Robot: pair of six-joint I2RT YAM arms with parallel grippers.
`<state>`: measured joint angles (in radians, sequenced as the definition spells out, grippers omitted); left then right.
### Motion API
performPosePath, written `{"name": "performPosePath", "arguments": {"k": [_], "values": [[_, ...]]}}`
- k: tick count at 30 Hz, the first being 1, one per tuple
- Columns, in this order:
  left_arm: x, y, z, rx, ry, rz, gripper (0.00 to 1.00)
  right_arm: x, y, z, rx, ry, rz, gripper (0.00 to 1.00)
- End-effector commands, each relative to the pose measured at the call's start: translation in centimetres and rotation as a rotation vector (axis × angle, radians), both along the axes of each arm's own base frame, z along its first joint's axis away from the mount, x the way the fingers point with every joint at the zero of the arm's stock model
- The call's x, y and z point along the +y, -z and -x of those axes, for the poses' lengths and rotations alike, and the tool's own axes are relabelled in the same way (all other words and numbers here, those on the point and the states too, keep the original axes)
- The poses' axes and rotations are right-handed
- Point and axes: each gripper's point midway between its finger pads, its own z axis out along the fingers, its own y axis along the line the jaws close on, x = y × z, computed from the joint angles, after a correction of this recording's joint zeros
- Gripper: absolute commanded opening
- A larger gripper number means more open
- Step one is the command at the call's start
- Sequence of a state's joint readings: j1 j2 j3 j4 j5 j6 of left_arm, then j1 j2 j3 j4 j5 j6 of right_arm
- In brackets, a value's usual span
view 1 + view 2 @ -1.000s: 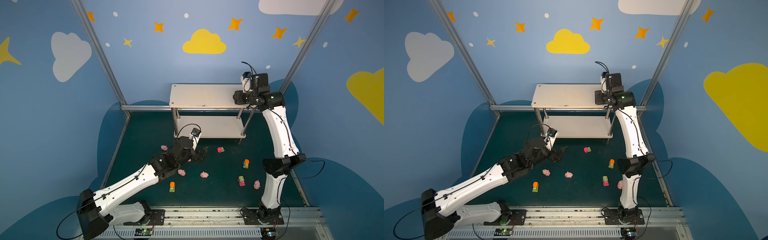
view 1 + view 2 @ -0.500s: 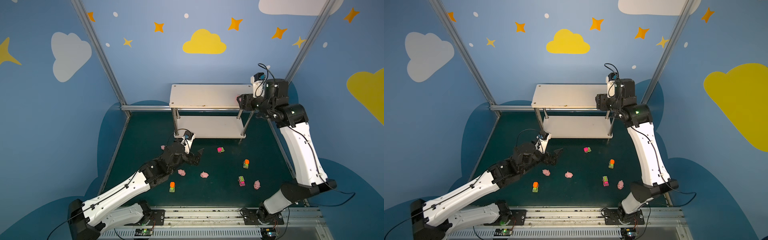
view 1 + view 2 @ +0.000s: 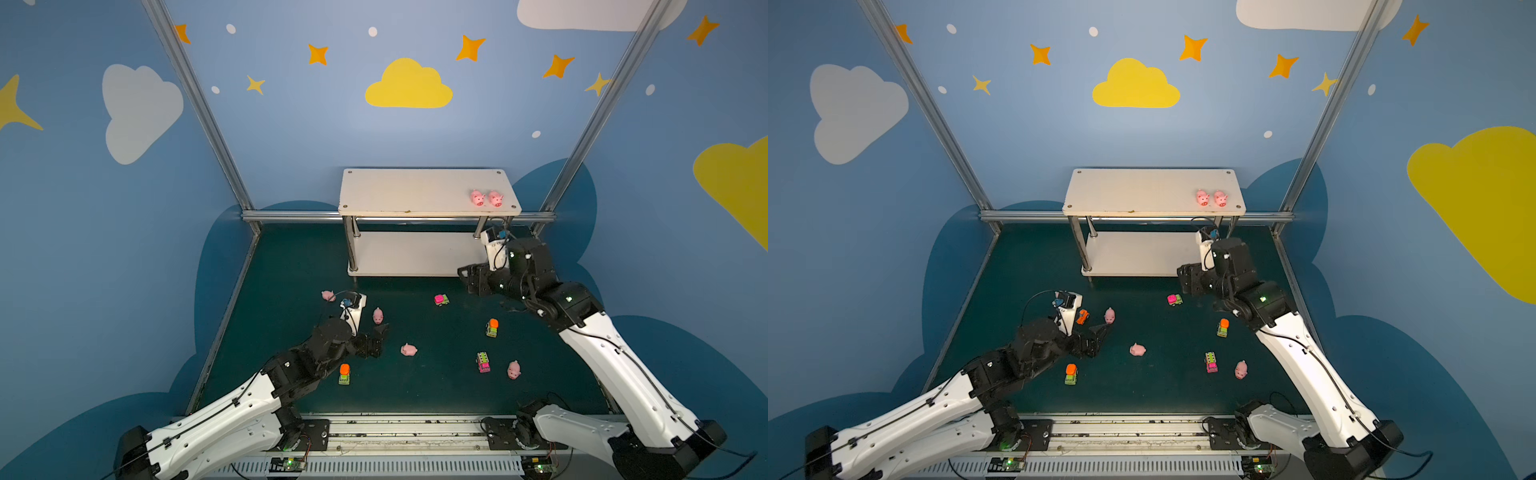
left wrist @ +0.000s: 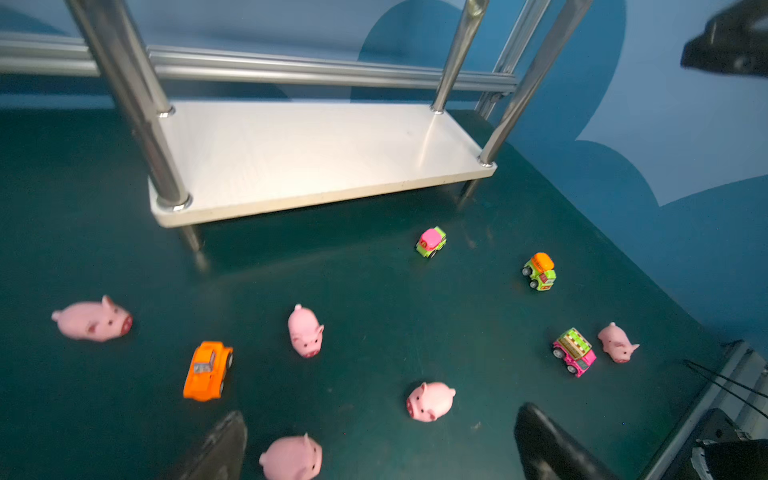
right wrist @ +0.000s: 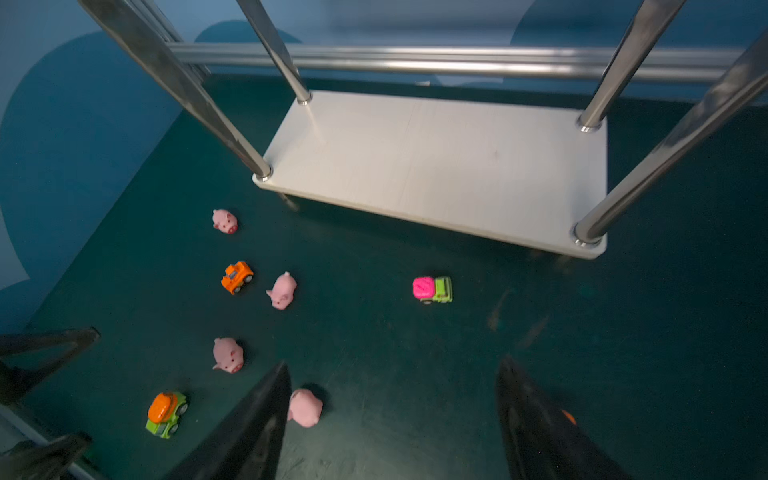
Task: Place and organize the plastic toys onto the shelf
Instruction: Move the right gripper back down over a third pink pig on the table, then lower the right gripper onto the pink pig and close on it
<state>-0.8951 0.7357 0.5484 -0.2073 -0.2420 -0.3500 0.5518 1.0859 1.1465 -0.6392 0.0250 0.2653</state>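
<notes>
The shelf (image 3: 415, 189) stands at the back, and two pink pigs (image 3: 486, 198) sit side by side at the right end of its top board; its lower board (image 4: 316, 153) is bare. Several pigs and toy cars lie scattered on the green floor. My left gripper (image 4: 382, 415) hovers open and low over them, with one pig (image 4: 293, 457) between its fingers and another pig (image 4: 430, 401) just ahead. An orange car (image 4: 208, 370) lies beside it. My right gripper (image 5: 395, 363) hangs open and empty in front of the shelf's right post, near a magenta-and-green car (image 5: 432, 289).
Further right on the floor lie an orange-topped green car (image 3: 492, 328), a magenta truck (image 3: 482, 361) and a pig (image 3: 513, 370). Another orange-topped car (image 3: 344, 374) sits by my left forearm. Metal frame posts and blue walls close in the back and sides.
My right arm has come down from the right end of the shelf's top board to in front of the shelf, still well above the floor, its jaws wider. My left gripper has drawn back toward the front.
</notes>
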Motion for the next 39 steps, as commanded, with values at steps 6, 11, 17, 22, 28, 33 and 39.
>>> {"name": "performPosePath", "arguments": {"k": [6,11,17,22,28,33,39], "values": [[3.3,3.8,1.4,0.1,-0.136,0.057,1.0,4.8,5.9,3.5,0.082,-0.134,-0.107,0.76],[3.8,4.4,1.4,0.106,-0.156,0.054,1.0,7.0,10.4,5.3,0.169,-0.204,-0.102,0.76],[3.8,5.4,1.1,0.119,-0.178,0.017,1.0,7.9,15.3,7.1,0.259,-0.213,-0.048,0.73],[3.8,6.0,0.8,0.133,-0.188,-0.004,1.0,8.7,18.7,8.8,0.333,-0.219,-0.068,0.49],[4.0,6.1,0.2,0.117,-0.205,-0.04,1.0,9.9,21.5,9.8,0.406,-0.229,-0.058,0.36],[4.2,6.4,-0.6,0.12,-0.229,-0.052,1.0,10.9,23.4,10.3,0.454,-0.241,-0.036,0.34],[4.8,6.9,-0.7,0.135,-0.247,-0.067,1.0,11.1,25.1,9.4,0.467,-0.22,0.018,0.33]]}}
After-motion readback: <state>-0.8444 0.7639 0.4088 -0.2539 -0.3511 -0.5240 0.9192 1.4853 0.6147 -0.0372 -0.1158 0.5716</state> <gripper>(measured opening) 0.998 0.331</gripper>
